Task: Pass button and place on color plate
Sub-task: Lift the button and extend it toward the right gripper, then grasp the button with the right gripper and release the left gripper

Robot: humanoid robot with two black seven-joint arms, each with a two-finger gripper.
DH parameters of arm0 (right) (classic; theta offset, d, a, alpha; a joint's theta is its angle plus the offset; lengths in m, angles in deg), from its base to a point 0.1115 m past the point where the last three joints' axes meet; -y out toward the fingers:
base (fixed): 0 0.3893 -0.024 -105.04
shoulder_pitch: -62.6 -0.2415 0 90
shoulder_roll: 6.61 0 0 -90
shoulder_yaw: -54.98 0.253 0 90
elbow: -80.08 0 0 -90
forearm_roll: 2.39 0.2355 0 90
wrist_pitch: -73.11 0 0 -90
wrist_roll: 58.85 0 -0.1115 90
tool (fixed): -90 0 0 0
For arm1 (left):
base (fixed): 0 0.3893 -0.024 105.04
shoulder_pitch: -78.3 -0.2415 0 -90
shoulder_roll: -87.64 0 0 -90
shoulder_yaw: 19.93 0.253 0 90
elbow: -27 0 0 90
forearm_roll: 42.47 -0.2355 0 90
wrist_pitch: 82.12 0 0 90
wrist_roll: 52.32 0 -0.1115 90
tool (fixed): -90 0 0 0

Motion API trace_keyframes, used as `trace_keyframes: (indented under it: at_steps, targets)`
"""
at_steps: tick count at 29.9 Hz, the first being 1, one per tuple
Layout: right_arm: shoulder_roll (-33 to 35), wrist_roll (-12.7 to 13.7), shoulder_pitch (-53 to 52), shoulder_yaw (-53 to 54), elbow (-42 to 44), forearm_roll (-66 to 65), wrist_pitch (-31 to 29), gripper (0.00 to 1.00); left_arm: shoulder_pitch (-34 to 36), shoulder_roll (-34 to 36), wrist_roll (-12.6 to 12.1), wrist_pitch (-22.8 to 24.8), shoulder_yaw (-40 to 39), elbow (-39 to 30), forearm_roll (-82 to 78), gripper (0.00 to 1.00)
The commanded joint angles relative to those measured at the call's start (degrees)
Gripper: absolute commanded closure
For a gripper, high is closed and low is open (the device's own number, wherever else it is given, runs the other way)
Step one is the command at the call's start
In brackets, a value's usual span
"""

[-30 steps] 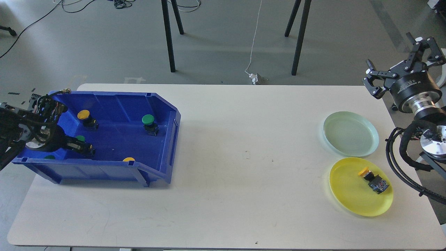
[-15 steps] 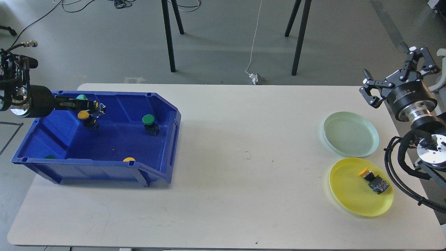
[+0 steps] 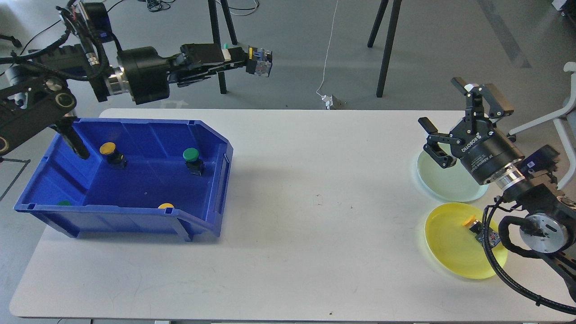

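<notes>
Nearest the table's (image 3: 288, 252) front edge, only bare top is seen, with wide free room between the blue bin (image 3: 135, 220) and the plates. Right of that bin, well apart, the yellow plate (image 3: 450, 252) already holds one yellow-capped button (image 3: 471, 221); just behind it lies the pale green plate (image 3: 445, 182), empty where visible. Over the green plate the right gripper (image 3: 443, 123) is held with fingers spread, nothing between them. Inside the bin, a green button (image 3: 192, 157) and a yellow one (image 3: 109, 150) are left, with others half hidden by the front wall. Above and behind the bin, the left gripper (image 3: 252, 63) is clamped on a button (image 3: 260, 63); a trace of green shows, cap colour uncertain. Judged step: handover. The carry is best made high across the open middle, clear of the bin's rim, with the button's free end offered to the open fingers and released only once gripped.
</notes>
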Motion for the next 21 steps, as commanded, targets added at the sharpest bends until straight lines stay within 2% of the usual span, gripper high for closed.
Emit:
trace_keyframes:
  at_steps: [1, 7, 21]
  targets:
    - [-2.86, -1.20, -6.07, -6.44, 0.20, 0.30, -1.43, 0.00, -0.33, -4.63, 0.00, -0.01, 0.34, 0.35, 1.85, 1.00]
    - [-8.40, -4.89, -18.13, -17.88, 3.27, 2.93, -1.51, 0.00, -3.14, -7.62, 0.00, -0.01, 0.52, 2.63, 1.68, 1.00]
    - [-19.12, -4.81, -24.11, -21.23, 11.89, 3.37, -1.69, 0.00, -3.14, -7.89, 0.00, -0.01, 0.43, 2.98, 1.85, 1.00]
